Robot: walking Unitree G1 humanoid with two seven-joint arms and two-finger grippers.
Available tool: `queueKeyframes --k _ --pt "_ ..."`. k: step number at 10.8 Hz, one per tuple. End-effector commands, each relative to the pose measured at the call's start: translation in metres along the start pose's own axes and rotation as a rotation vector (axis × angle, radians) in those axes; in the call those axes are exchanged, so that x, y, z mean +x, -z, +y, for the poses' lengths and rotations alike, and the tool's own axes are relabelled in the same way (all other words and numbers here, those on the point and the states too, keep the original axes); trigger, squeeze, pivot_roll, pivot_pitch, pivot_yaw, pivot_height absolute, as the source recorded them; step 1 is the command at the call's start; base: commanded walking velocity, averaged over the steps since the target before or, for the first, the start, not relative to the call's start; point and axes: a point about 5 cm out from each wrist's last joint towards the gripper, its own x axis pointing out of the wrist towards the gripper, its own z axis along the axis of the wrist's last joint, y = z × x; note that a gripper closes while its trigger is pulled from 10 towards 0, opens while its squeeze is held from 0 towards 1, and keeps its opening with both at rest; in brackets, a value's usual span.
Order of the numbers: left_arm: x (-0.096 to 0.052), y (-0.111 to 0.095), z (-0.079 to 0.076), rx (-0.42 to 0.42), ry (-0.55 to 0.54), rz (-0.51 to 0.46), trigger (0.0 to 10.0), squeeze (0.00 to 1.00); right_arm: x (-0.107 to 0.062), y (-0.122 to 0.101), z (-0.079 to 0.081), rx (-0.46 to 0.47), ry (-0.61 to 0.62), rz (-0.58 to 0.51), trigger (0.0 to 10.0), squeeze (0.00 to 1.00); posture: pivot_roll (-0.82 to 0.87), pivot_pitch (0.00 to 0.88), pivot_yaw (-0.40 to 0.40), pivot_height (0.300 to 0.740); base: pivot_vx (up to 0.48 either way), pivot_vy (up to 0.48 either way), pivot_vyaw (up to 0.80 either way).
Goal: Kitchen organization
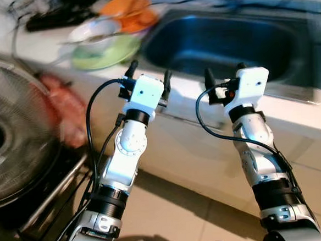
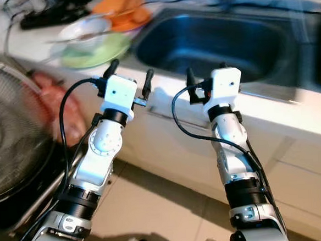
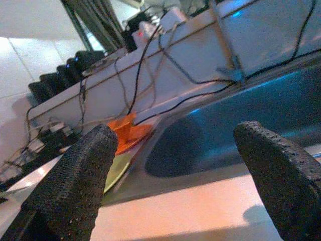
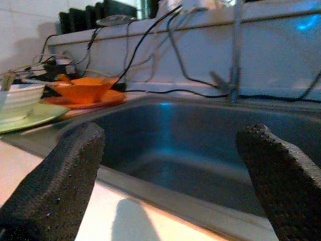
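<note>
Orange plastic bowl (image 1: 126,12) beside the steel sink (image 1: 226,41) looks light and slippery; grip its rim. Left claw (image 1: 148,77) and right claw (image 1: 224,77) hover open, empty.

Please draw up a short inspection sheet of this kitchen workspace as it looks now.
Surface: pale countertop around a steel sink.
Job's things: white bowl on green plate; orange bowl on orange plate, beside the sink.
Clutter: nothing seen in the sink basin.
Grippers: left gripper and right gripper open, holding nothing, at the counter edge.
Cables: black cables along the back ledge.
Surroundings: fan at left; tiled floor.
</note>
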Motion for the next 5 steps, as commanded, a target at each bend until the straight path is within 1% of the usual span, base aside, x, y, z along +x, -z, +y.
queueKeyframes --k 1,5 --pt "-0.0003 -0.0002 0.0090 0.003 -0.032 -0.008 10.0 0.00 0.0009 -0.0023 0.0069 0.017 -0.020 -0.008 10.0 0.00 0.00 0.101 0.065 0.740 0.000 0.000 0.00" --pt "0.0001 -0.0009 0.0128 -0.002 -0.060 -0.010 10.0 0.00 0.0013 -0.0034 0.0074 0.024 -0.021 -0.014 10.0 0.00 0.00 0.101 0.065 0.740 0.000 0.000 0.00"
